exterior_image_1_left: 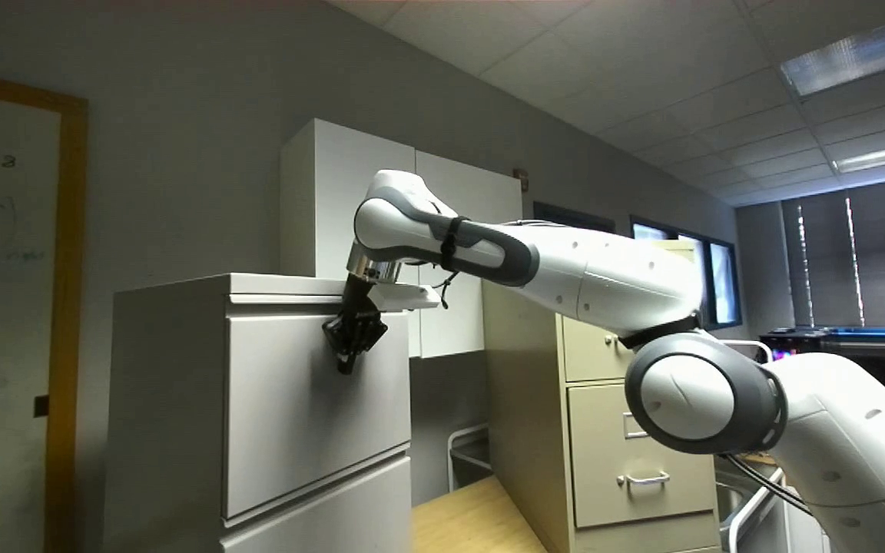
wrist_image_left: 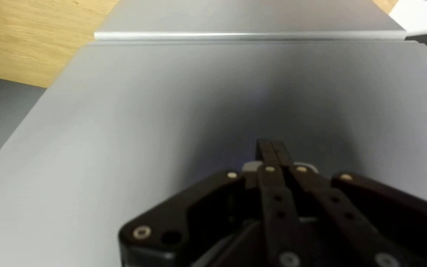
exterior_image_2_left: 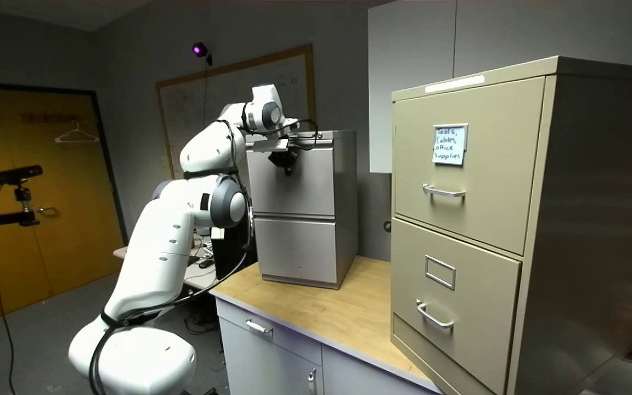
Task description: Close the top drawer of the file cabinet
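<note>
Although contact cannot be judged, the pincer (wrist_image_left: 271, 147), tips meeting on nothing, stands before the top drawer (exterior_image_1_left: 312, 411), seated flush in the cabinet (exterior_image_1_left: 167, 415); closing looks complete, only withdrawal left.

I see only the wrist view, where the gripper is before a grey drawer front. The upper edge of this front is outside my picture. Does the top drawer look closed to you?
Observer: In both exterior views, the top drawer looks closed: no drawer side shows standing out from the file cabinet. A very small gap I cannot rule out.
Operator: Thank you. At which height am I?
Observer: In both exterior views, the gripper is before the upper half of the drawer.
Operator: And does some other furniture stand near?
Observer: Yes, in an exterior view there is a beige cabinet, with wooden counter showing between the two.
</note>
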